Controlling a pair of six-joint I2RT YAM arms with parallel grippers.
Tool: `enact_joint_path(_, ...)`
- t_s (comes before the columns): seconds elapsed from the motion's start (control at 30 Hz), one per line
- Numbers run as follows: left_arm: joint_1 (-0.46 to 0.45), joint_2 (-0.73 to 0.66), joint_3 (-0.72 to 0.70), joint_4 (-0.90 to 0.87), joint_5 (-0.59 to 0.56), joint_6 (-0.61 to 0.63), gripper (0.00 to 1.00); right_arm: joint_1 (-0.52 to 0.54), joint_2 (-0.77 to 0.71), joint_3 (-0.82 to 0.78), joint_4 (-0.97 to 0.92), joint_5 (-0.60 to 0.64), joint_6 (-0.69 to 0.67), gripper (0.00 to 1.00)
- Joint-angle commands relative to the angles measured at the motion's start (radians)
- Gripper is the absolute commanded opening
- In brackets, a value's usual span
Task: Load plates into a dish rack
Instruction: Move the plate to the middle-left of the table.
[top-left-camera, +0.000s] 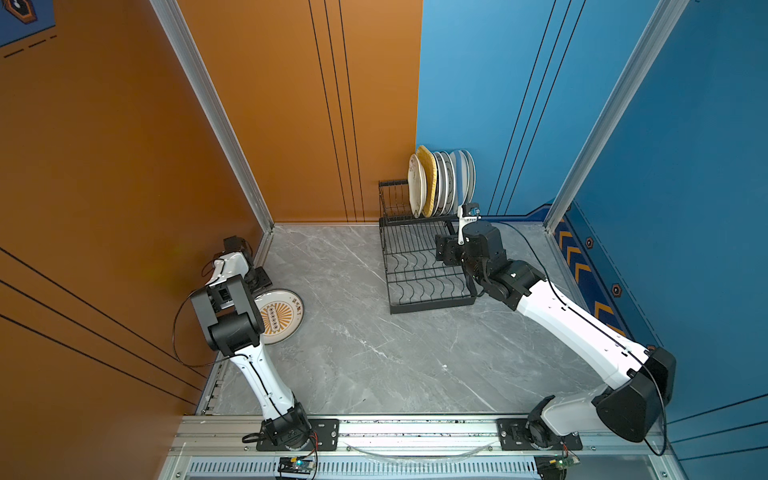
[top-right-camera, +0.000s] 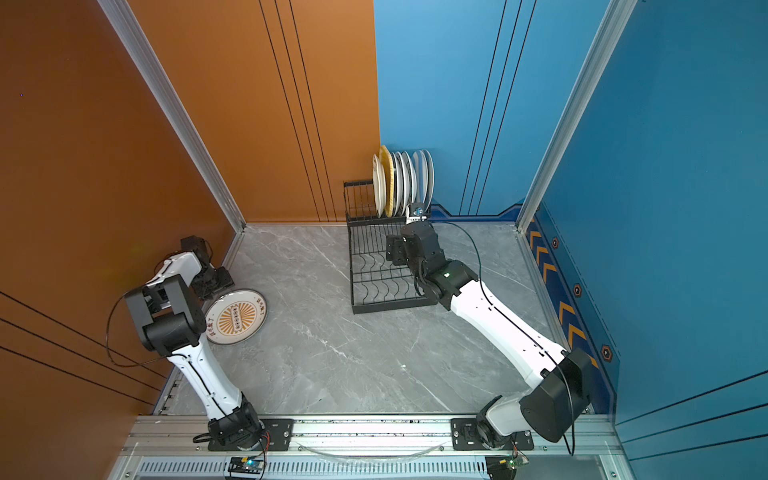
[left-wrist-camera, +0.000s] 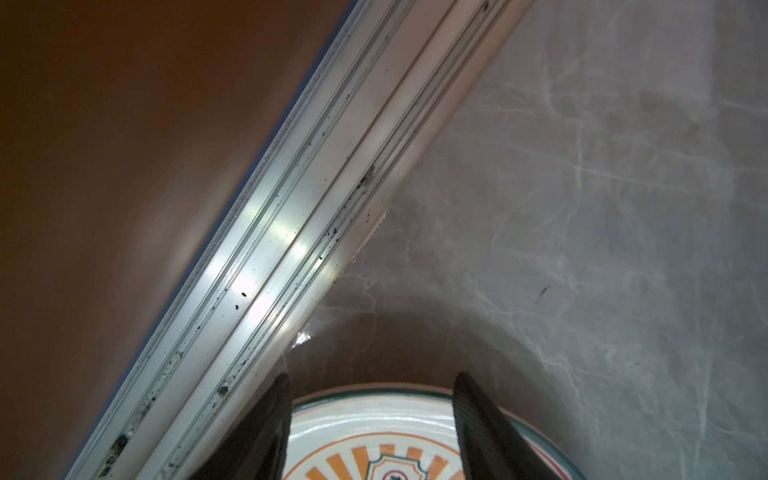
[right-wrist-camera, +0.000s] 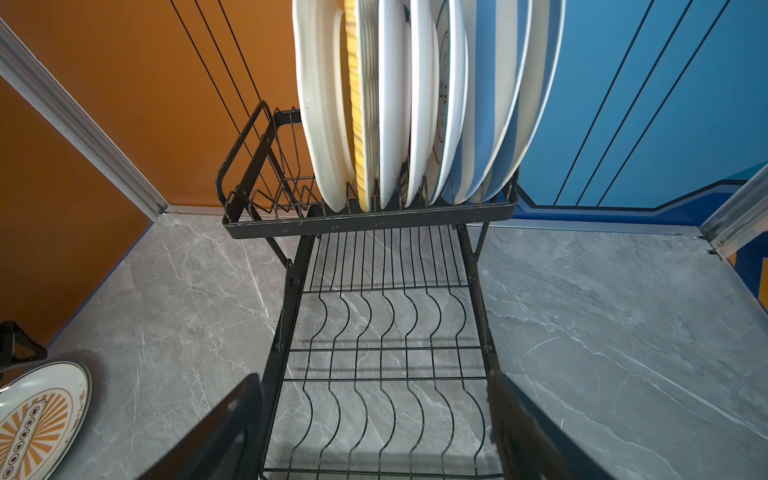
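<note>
Left wrist view has the left pincer (left-wrist-camera: 372, 378) with its two dark fingers (left-wrist-camera: 266, 428) spread apart and holding nothing. It sits low over the rim of a sunburst plate (left-wrist-camera: 374, 428) that lies flat on the grey marble table (left-wrist-camera: 582, 208); whether a finger touches the rim I cannot tell. Just beside it runs the aluminium rail (left-wrist-camera: 291, 228) at the foot of the orange wall (left-wrist-camera: 124, 166). In the right wrist view the right pincer (right-wrist-camera: 374, 376) gapes wide and empty above the flat lower tier of the black dish rack (right-wrist-camera: 365, 222). Beyond it, the raised rear tier carries the other plates (right-wrist-camera: 390, 104) upright on edge in a row: mostly white, one yellow and woven, blue-and-white striped at the end nearest the blue wall (right-wrist-camera: 665, 104). Both top views show the sunburst plate well apart from the rack, near the orange wall.
</note>
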Motion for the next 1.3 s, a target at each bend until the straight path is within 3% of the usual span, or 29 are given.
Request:
enact_joint_path(0.0,0.02,0.027,0.027,-0.031,-0.007,0.027,0.63,-0.006,-0.012,-0.005,0.005,-0.017,0.009,0.86)
enact_joint_path(0.17,0.031,0.041,0.038,-0.041,-0.011,0.033,0.69,-0.01,-0.002,0.002,0.006,-0.024,0.005,0.87)
enact_joint_path(0.67,0.028,0.048,0.026,-0.094,0.07,0.029,0.67,-0.018,0.016,0.015,0.012,-0.039,-0.01,0.88)
enact_joint_path(1.27,-0.035,-0.098,-0.174,-0.108,0.181,-0.002,0.65,-0.023,-0.026,-0.036,0.03,-0.036,-0.012,0.9)
